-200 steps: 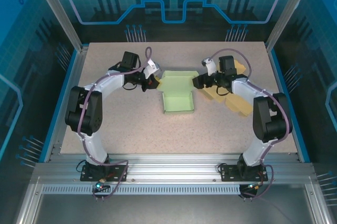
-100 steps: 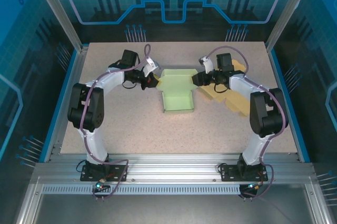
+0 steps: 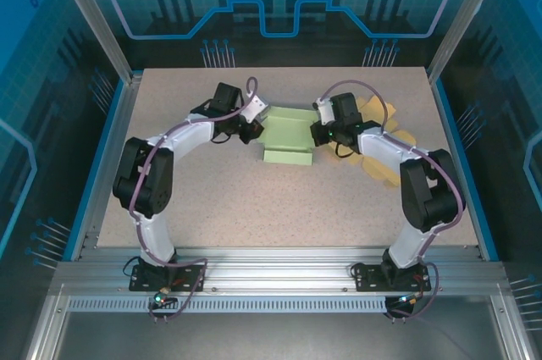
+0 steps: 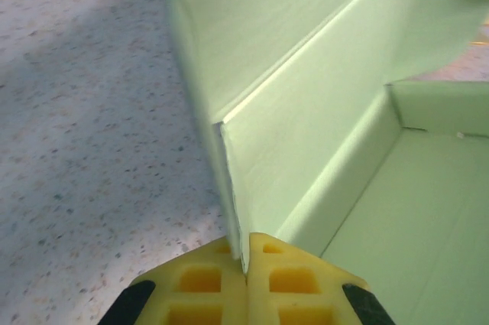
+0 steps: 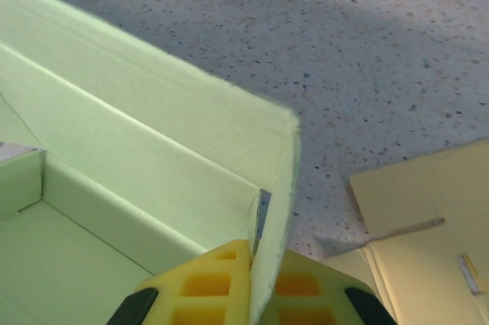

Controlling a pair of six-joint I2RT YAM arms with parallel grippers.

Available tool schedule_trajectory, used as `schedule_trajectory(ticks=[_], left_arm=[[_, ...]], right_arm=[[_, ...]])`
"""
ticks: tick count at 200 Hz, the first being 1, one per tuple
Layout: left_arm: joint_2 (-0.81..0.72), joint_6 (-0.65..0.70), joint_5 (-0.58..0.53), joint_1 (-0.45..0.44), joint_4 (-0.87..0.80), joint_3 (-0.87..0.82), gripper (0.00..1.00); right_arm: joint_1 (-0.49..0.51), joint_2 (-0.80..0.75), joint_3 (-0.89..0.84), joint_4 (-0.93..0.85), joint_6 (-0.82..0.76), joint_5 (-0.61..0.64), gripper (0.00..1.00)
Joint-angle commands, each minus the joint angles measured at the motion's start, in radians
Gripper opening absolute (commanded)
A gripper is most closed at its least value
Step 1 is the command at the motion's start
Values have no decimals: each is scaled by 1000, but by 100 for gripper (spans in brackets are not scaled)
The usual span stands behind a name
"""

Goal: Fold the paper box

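Pale green paper box (image 3: 286, 135) sits at the far middle of the desk (image 3: 246, 207), between both arms. The left pincer (image 3: 253, 126) is clamped tight on its left wall and the right pincer (image 3: 316, 133) on its right wall. Yellow cardboard sheets (image 3: 385, 165) lie just right, under the right arm.

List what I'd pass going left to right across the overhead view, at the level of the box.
left gripper → green paper box → right gripper → yellow flat cardboard
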Motion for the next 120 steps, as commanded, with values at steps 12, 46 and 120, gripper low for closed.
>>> schedule_trajectory(ticks=[12, 46, 120], left_arm=[[-49, -216, -208, -101, 63, 25, 0], [-66, -409, -290, -143, 92, 48, 0], [-96, -609, -422, -216, 304, -56, 0]], right_arm=[[114, -62, 0, 104, 36, 117, 1], [171, -71, -10, 188, 78, 221, 0], [224, 37, 29, 377, 259, 307, 0]])
